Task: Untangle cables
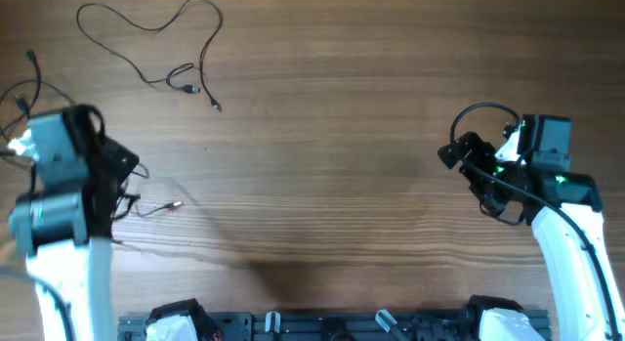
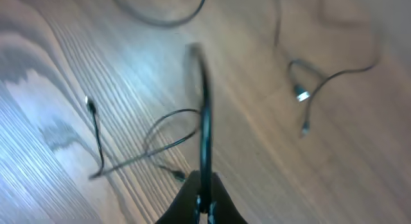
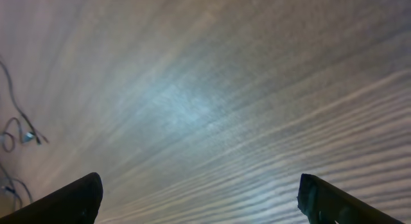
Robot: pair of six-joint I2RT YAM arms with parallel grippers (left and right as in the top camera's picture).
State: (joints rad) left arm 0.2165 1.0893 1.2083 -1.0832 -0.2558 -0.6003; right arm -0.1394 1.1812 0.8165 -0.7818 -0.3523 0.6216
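Left gripper (image 2: 204, 201) is clenched on a thin cable (image 2: 205, 115) running straight ahead of it. It looks light, limp and apt to snag, so grip near a plug (image 2: 300, 93). More strands (image 2: 154, 137) lie just beyond on the surface (image 2: 359, 172). Right gripper (image 3: 199, 189) is released and empty.

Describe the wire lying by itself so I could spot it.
Start at the wooden table and go to its far left corner, beyond the left arm. There a thin black cable lies in one wide open loop; unlike the strands at the left gripper, nothing touches it.
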